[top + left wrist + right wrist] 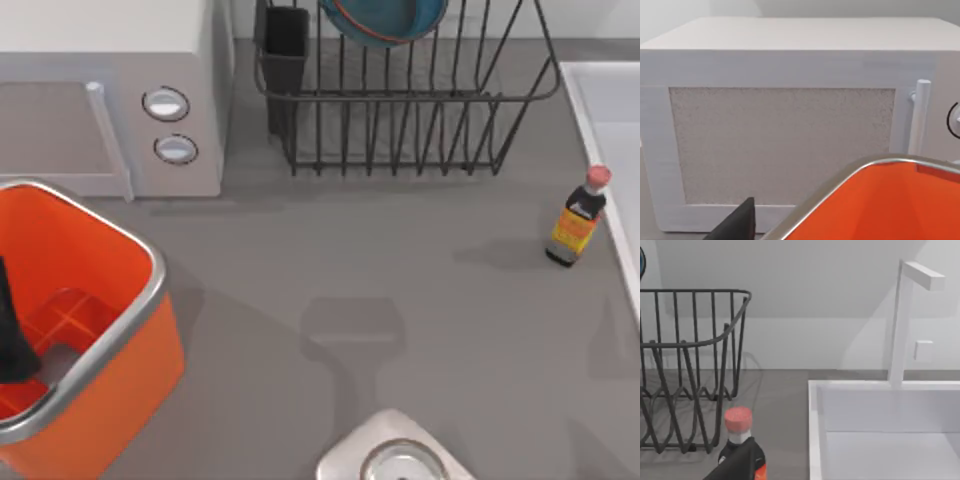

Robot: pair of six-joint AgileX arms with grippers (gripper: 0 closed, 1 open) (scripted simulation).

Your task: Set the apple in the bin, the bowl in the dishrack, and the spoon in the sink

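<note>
Blue bowl (384, 20) — on edge in dishrack (400, 110)

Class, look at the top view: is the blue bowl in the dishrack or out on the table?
In. The blue bowl sits between the upright wires of the dishrack, beside its dark cutlery cup.

A rendered kitchen counter is being shown. A grey worktop (400, 260) is being occupied by kitchen fittings: a white microwave (110, 100) with two round knobs and a door handle is being faced closely by the left wrist camera, just beyond the orange bin (80, 300). A wire dishrack (400, 110) is holding a blue bowl (385, 18), with a dark cutlery cup (285, 45) at its corner. Ahead of the right wrist camera, a pale sink (880, 430) with a white tap (905, 315) is being seen, a sauce bottle (577, 217) standing just beside its rim.
</note>
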